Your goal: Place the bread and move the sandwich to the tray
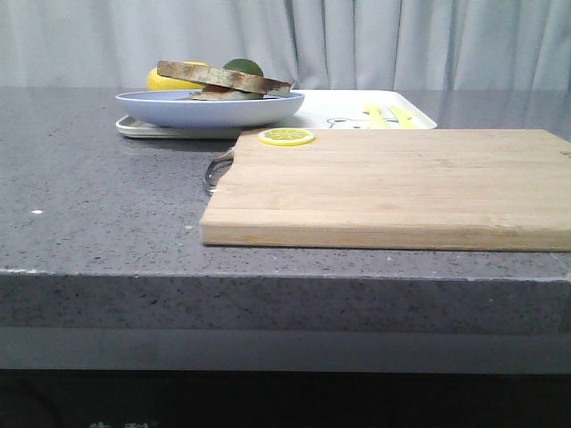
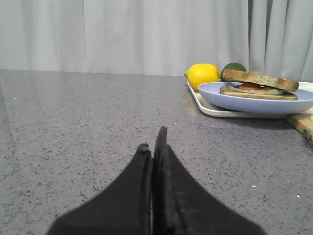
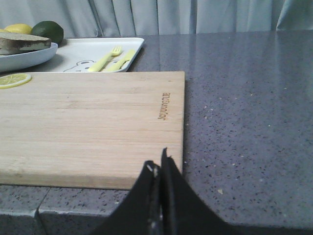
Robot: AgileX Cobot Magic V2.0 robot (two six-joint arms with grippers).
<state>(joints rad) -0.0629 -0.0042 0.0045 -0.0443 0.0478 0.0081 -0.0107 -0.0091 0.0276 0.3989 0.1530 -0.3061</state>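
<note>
The bread [image 1: 223, 77] is already capping the sandwich [image 2: 259, 91] on the blue plate [image 1: 210, 109], sitting on the tray [image 1: 357, 111] far left. Both the left gripper [image 2: 152, 142] and right gripper [image 3: 159, 164] are resting pressed together; retreating low and slowly seems wisest.

Before me a speckled grey stone worktop [image 1: 107, 205] stretches to pale grey pleated curtains [image 1: 375, 40] across the far side, evenly lit.
</note>
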